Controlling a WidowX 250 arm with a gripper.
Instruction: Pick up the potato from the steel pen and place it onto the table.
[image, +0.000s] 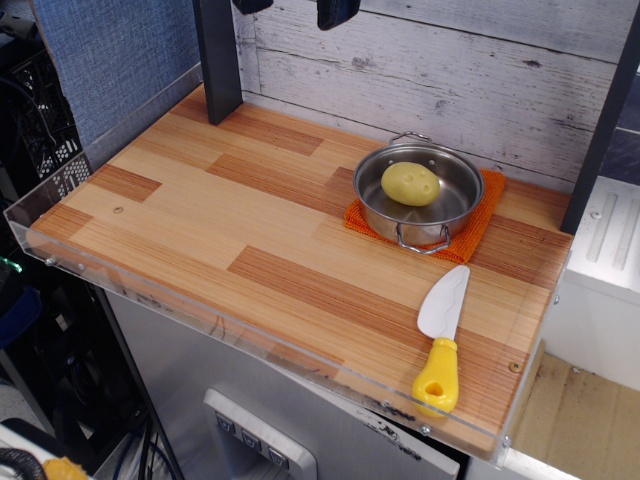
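Note:
The pale-yellow potato (410, 183) lies inside the shiny round steel pan (452, 213), which stands on an orange mat at the back right of the striped wooden table (200, 215). Only the two dark fingertips of my gripper (295, 8) show at the top edge, high above the back of the table and well to the left of the pan. The fingertips stand wide apart with nothing between them. The rest of the arm is out of view.
A white toy knife with a yellow handle (440, 340) lies near the front right corner. The orange mat (480, 225) sits under the pan. A dark post (218, 60) stands at the back left. A clear acrylic rim (250, 335) runs along the table's edges.

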